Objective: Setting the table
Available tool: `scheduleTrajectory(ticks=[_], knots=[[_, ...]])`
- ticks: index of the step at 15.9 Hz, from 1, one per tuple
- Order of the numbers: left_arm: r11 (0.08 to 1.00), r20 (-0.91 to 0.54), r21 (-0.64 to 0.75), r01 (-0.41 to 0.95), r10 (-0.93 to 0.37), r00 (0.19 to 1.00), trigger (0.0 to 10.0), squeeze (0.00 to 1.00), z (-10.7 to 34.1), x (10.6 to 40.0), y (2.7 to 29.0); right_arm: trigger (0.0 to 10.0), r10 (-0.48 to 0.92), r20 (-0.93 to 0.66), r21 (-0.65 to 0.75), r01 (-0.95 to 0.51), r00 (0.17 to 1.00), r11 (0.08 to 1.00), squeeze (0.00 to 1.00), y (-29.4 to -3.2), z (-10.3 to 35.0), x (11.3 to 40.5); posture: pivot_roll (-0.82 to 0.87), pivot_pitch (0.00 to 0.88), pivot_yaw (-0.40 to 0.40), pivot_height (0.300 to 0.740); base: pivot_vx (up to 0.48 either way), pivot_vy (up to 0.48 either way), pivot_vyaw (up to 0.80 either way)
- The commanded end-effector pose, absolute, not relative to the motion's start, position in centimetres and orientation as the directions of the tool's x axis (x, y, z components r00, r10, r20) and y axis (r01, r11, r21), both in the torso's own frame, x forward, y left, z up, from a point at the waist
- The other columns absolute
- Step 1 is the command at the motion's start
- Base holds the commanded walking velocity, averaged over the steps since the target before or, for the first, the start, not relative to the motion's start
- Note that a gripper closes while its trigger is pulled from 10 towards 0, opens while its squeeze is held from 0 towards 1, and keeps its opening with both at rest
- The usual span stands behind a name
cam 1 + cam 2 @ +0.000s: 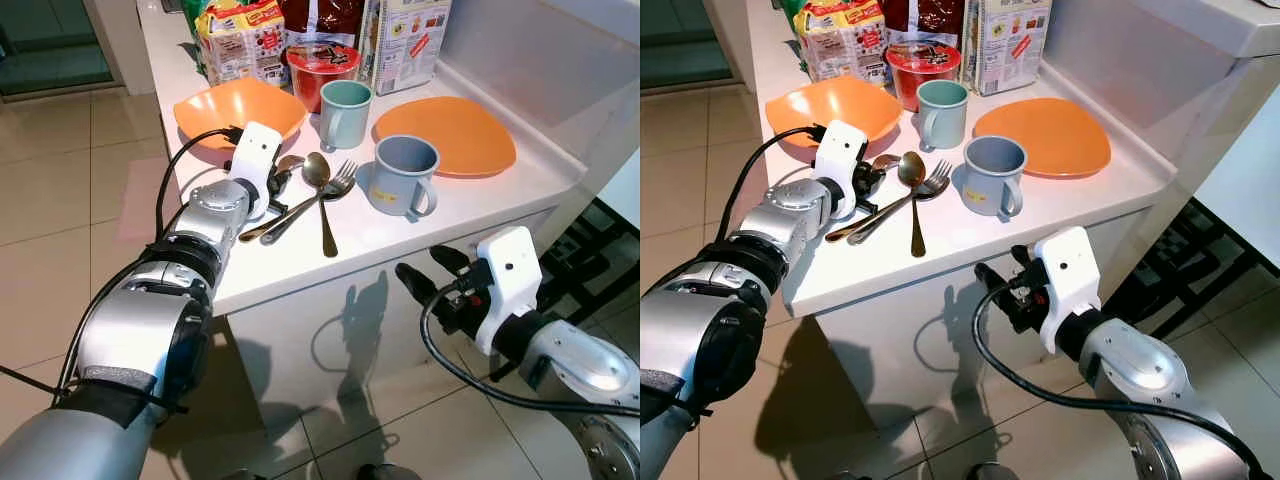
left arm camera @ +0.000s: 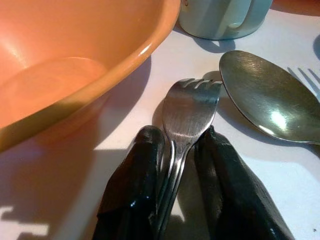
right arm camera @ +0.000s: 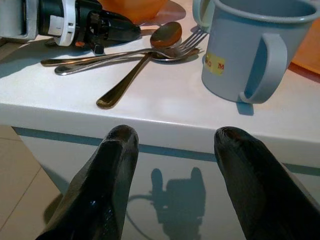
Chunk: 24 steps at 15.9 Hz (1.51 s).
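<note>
Closest to your lens, the left pincer (image 2: 175,165) is clamping the neck of a fork (image 2: 187,112) lying flat on the white bench (image 1: 450,215), just beside the orange bowl (image 1: 235,108). You are mid-pickup: next you are likely lifting it clear without dragging the neighbouring spoon (image 1: 318,172). Its long axis is running along the fingers, tines pointing away toward the green mug (image 1: 345,112). Your right pincer (image 1: 425,270) is hanging released just beyond the bench edge.

Left arm's stretched out, left gripper (image 2: 175,165) pinched tight, low to the surface. Right gripper (image 3: 172,142) sits higher, fingers spread apart.
</note>
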<state>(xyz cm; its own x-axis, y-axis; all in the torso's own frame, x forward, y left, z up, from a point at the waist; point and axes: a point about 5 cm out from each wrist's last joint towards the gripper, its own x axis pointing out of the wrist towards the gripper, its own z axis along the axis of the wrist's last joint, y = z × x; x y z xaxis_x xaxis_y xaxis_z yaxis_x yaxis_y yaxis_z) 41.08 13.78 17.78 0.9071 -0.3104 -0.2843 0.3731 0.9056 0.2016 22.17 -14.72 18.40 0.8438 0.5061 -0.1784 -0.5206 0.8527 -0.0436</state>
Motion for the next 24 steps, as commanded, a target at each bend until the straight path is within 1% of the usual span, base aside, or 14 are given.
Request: scheduleTrajectory(ticks=[1,7,12,14,18,21,22,24], knots=[[0.91,-0.374,0.187,0.371,-0.283,0.883,0.0,0.0,15.8,40.5,14.3,10.0,0.511,-0.172,-0.041,-0.525,0.842,0.85,0.0,-14.7,18.5,22.4,-0.23,0.056,-0.023,0.74,0.0,0.0,0.0],[0.906,-0.362,0.207,0.368,-0.279,0.89,0.0,0.0,16.1,40.6,14.9,10.0,0.513,-0.147,-0.047,-0.523,0.846,0.851,0.0,-14.3,18.6,23.5,-0.2,0.028,-0.012,0.74,0.0,0.0,0.0],[0.866,-0.375,0.253,0.432,-0.324,0.869,0.0,0.0,16.0,40.3,15.6,10.0,0.531,-0.104,-0.046,-0.537,0.841,0.842,0.0,-13.3,18.6,24.8,-0.13,0.009,-0.014,0.74,0.0,0.0,0.0],[0.853,-0.368,0.258,0.454,-0.348,0.862,0.0,0.0,16.1,40.2,16.3,10.0,0.546,-0.071,-0.041,-0.549,0.835,0.835,0.0,-12.6,18.6,25.8,-0.09,0.0,-0.022,0.74,0.0,0.0,0.0],[0.827,-0.354,0.262,0.497,-0.397,0.847,0.0,0.0,16.5,40.1,16.4,10.0,0.564,-0.049,-0.033,-0.566,0.824,0.824,0.0,-11.9,18.6,26.6,-0.04,0.0,-0.036,0.74,0.0,0.0,0.0],[0.8,-0.327,0.256,0.542,-0.456,0.828,0.0,0.0,17.0,40.0,16.6,10.0,0.573,-0.029,-0.029,-0.574,0.819,0.818,0.0,-11.5,18.5,27.0,-0.02,0.0,-0.034,0.74,0.0,0.0,0.0],[0.795,-0.281,0.246,0.554,-0.489,0.826,0.0,0.0,17.7,40.0,16.6,10.0,0.575,-0.017,-0.024,-0.575,0.818,0.818,0.0,-11.4,18.5,27.2,-0.01,0.0,-0.034,0.74,0.0,0.0,0.0],[0.792,-0.239,0.238,0.563,-0.514,0.824,0.0,0.0,18.3,40.0,16.5,10.0,0.576,-0.01,-0.021,-0.576,0.818,0.817,0.0,-11.4,18.5,27.3,-0.01,0.0,-0.034,0.74,0.0,0.0,0.0]])
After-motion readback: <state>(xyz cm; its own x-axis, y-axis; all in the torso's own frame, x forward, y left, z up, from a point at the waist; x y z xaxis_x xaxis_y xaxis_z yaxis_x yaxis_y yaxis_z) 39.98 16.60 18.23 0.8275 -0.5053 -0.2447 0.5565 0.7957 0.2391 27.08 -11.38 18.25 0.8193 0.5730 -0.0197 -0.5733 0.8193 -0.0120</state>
